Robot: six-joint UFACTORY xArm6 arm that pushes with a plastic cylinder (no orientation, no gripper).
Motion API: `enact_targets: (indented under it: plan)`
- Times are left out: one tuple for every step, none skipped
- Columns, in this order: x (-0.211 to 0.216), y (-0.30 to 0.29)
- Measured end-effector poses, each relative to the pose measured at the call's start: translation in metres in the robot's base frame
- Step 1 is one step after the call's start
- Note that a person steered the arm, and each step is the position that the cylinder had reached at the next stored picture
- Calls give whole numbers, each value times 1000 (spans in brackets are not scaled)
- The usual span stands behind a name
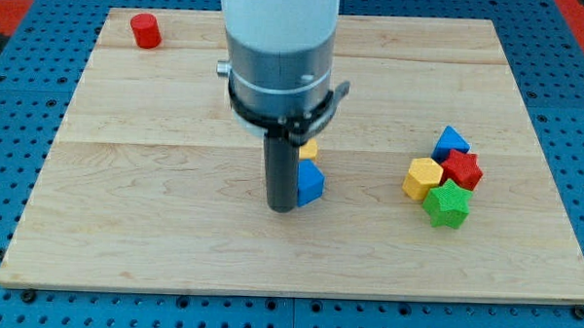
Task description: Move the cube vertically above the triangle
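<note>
My tip (pixel 282 206) rests on the wooden board (pixel 154 218) near its middle. A blue cube (pixel 311 182) sits right against the tip's right side; they seem to touch. A small yellow block (pixel 309 150) shows just above the cube, partly hidden by the rod. A blue triangle (pixel 451 141) lies at the view's right, at the top of a cluster of blocks. The cube is well to the left of the triangle and lower in the view.
The cluster also holds a red star (pixel 461 170), a yellow hexagon (pixel 422 177) and a green star (pixel 447 204), packed together. A red cylinder (pixel 146 30) stands at the view's top left corner. The arm's grey body (pixel 281 47) hides the top middle.
</note>
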State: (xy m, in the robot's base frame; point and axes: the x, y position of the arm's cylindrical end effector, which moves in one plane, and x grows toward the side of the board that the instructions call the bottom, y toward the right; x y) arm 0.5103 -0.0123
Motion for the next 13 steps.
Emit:
enact_targets:
  plan:
    - [-28, 19]
    - [-26, 40]
    - [-7, 52]
    - [-33, 68]
    - [-67, 100]
    - [-88, 128]
    - [-88, 136]
    - [-88, 144]
    - [-94, 163]
    - [-131, 145]
    - [-110, 134]
    - [-85, 113]
    - [-82, 89]
